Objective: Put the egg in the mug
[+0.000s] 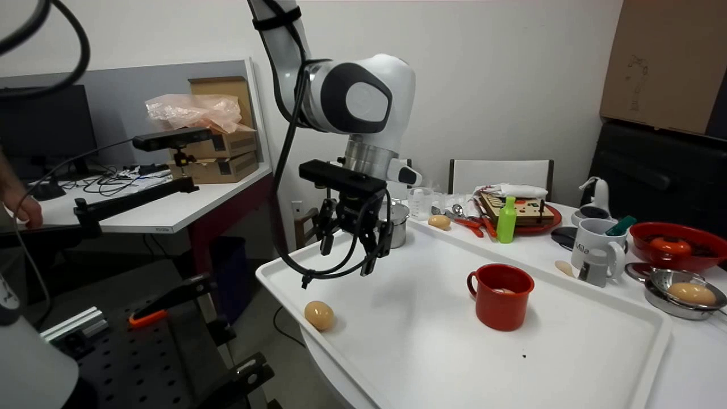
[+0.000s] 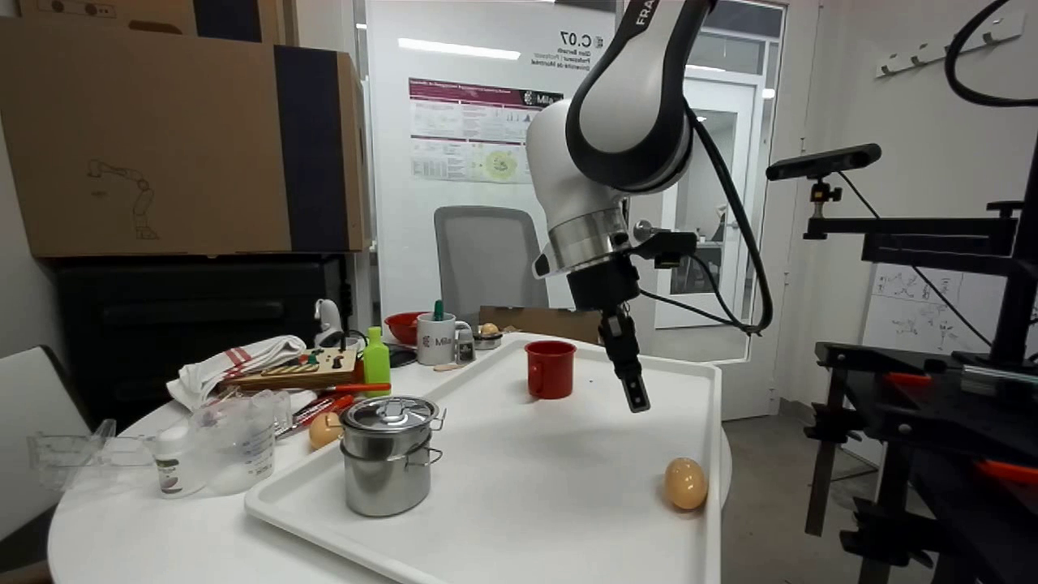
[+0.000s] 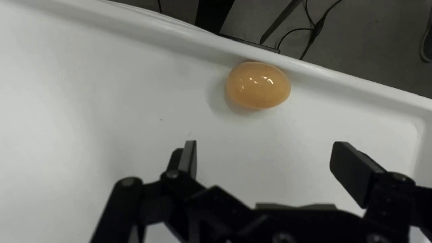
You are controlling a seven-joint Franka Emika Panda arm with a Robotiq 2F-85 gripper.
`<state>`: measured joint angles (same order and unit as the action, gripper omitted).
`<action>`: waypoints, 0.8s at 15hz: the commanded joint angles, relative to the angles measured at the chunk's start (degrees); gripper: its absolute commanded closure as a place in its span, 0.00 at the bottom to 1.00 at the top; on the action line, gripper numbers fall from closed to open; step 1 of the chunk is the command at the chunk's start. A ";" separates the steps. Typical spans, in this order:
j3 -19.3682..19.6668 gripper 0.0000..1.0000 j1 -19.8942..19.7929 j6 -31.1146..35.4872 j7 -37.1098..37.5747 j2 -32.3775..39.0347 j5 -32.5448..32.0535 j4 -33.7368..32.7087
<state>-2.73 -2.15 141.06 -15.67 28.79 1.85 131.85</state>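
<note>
From over here I've got the fingers (image 3: 352, 172) spread really wide with nothing in their grip, hanging in the air above the white tray (image 1: 409, 352). The egg (image 3: 259, 86), tan-brown and super shiny, is lying inside that tray right by the raised edge. Honestly can't tell if it's touching that edge or just beside it. On my wrist view it sits out past the tips, not between them. The red mug (image 1: 504, 312) is upright on the same tray, well apart from the egg, handle sticking out to one side. In an exterior view I can see a bit of something pale (image 1: 504, 291) inside it, but too little shows for me to say what. There's a lidded steel pot (image 2: 388, 483) on the tray too, over by a corner. The tray itself sits on a white worktop (image 2: 105, 527), and that's kinda cluttered alongside: lime-green bottle (image 1: 506, 222), white mug with Mila on it (image 1: 593, 244), red bowl (image 1: 653, 257), a second egg (image 1: 439, 222) near the pot, and a third egg (image 1: 692, 293) in a shiny metal bowl (image 1: 676, 310).
</note>
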 commanded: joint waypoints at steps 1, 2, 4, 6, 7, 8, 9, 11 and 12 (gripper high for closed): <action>1.04 0.00 1.05 1.54 4.76 4.23 -1.53 -2.08; 1.59 0.00 1.62 1.90 6.19 5.01 -2.15 -2.20; 2.67 0.00 2.87 2.16 9.11 6.07 -3.38 -2.11; 3.12 0.00 3.83 1.76 11.48 6.23 -4.06 -1.34; 2.86 0.00 4.01 1.64 11.74 6.00 -4.16 -0.73; 2.16 0.00 3.70 1.52 11.10 5.33 -3.79 -0.10; 1.76 0.00 2.42 1.65 9.64 5.97 -3.05 -0.81; 1.62 0.00 2.89 1.63 9.99 5.96 -3.06 -0.66; 1.62 0.00 2.96 1.63 10.06 5.96 -3.07 -0.67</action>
<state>-0.68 1.30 142.80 -5.95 34.71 -0.76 131.29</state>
